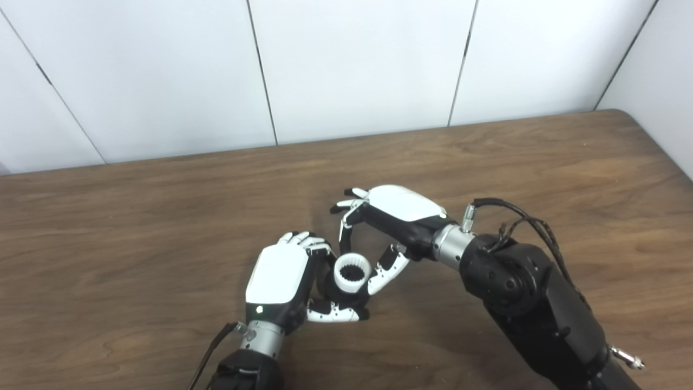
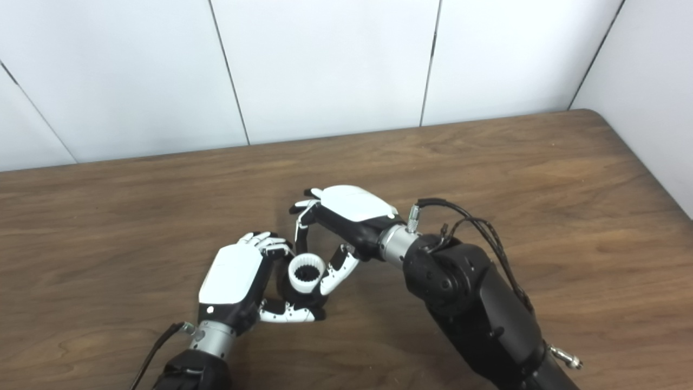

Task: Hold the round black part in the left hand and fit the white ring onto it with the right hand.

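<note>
While left hand (image 1: pixel 279 281) grips black part (image 1: pixel 331 290) | white ring (image 1: pixel 352 272) on top | right hand (image 1: pixel 392 216) pinches ring | table (image 1: pixel 135 227) bare around.

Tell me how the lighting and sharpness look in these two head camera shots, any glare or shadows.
Left eye view: even, soft light; the white ring is sharp enough to show its inner teeth, the left hand shell looks bright, nearly washed out. Right eye view: same soft light, faint shadow on the table beside the right hand; the black part blends into dark fingers.

Dark wood-grain table (image 1: pixel 135 227), rounded far right corner, bare of loose things around the hands.
</note>
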Available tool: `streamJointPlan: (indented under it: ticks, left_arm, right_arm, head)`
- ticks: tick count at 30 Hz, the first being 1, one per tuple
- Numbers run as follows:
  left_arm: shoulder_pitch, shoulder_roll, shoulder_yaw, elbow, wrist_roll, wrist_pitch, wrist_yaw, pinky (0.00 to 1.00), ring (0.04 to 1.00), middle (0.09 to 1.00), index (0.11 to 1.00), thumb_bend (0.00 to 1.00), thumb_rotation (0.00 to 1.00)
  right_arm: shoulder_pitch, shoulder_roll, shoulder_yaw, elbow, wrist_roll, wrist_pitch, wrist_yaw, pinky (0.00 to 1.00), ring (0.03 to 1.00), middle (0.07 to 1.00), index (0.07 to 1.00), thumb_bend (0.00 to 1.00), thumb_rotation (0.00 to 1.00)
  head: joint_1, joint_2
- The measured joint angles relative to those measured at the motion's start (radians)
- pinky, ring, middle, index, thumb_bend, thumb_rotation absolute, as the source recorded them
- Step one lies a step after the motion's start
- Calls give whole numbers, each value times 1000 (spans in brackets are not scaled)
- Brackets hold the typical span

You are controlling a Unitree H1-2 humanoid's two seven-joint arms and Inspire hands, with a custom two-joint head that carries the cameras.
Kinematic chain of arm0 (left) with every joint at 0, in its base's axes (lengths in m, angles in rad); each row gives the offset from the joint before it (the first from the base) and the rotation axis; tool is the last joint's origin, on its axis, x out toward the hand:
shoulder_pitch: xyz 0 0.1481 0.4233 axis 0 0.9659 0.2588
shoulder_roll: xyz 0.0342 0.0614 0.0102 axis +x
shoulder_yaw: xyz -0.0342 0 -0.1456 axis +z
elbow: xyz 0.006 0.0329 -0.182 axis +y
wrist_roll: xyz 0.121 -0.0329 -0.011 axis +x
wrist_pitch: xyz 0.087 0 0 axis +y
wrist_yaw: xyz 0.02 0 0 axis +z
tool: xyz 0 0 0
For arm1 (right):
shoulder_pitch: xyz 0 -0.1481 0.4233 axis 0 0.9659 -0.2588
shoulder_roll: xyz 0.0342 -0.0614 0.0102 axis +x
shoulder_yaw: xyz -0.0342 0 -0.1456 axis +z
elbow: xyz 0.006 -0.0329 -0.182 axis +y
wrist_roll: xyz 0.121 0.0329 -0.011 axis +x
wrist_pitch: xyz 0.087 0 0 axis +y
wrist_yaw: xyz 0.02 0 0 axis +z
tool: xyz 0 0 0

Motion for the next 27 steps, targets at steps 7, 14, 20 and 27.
streamJointPlan:
  ticks: [7, 14, 20, 27]
  left_arm:
    - [0, 0, -1, 0, 0, 0, 1, 906, 862, 763, 484, 524, 56]
    - [2, -2, -6, 0, 0, 0, 3, 912, 863, 764, 484, 524, 56]
    - [2, -6, -12, 3, 0, 0, 6, 910, 865, 766, 484, 524, 57]
    - [2, -10, -15, 3, 3, 10, 5, 908, 866, 769, 484, 524, 58]
  right_arm:
    - [0, 0, 4, 15, -11, -14, -9, 1000, 1000, 897, 485, 522, 130]
    - [4, 0, 4, 19, -13, -36, -16, 1000, 1000, 892, 485, 522, 130]
    - [13, 0, 4, 48, -15, -44, -33, 1000, 1000, 889, 485, 522, 131]
    - [17, 0, 4, 49, -17, -46, -43, 1000, 1000, 885, 485, 523, 131]
  head:
    - [-5, 0]
    - [-5, 1]
    - [-5, 0]
    - [-2, 1]
